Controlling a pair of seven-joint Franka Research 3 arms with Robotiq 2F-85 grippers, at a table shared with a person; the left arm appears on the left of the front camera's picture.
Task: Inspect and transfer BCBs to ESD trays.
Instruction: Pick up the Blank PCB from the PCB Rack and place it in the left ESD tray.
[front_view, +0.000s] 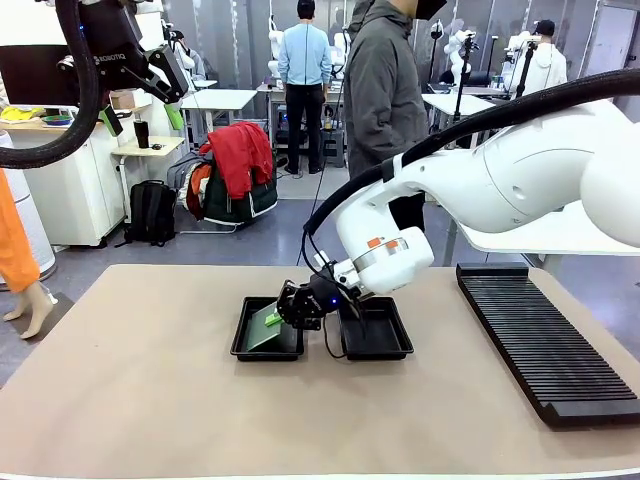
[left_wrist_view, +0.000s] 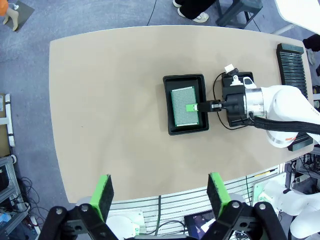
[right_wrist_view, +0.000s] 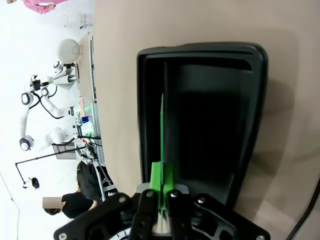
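Note:
A green BCB (front_view: 262, 331) leans tilted inside the left ESD tray (front_view: 250, 352), its lower edge near the floor. My right gripper (front_view: 275, 318) is shut on the board's right edge. From above, the BCB (left_wrist_view: 182, 107) covers most of that tray (left_wrist_view: 170, 127), with the right gripper (left_wrist_view: 194, 107) pinching its side. The right wrist view has the BCB (right_wrist_view: 162, 131) edge-on between the closed right gripper (right_wrist_view: 161, 186) over the tray (right_wrist_view: 250, 100). The second ESD tray (front_view: 385, 345) lies just right, under the wrist. My left gripper (front_view: 142, 115) hangs high and open, its left gripper (left_wrist_view: 160, 195) pads wide apart.
A long black ribbed rack (front_view: 540, 340) runs along the table's right side, also the rack (left_wrist_view: 290, 62) from above. A person in a grey jacket (front_view: 385, 90) stands at the far edge. The tan table (front_view: 130, 380) is bare to the left and front.

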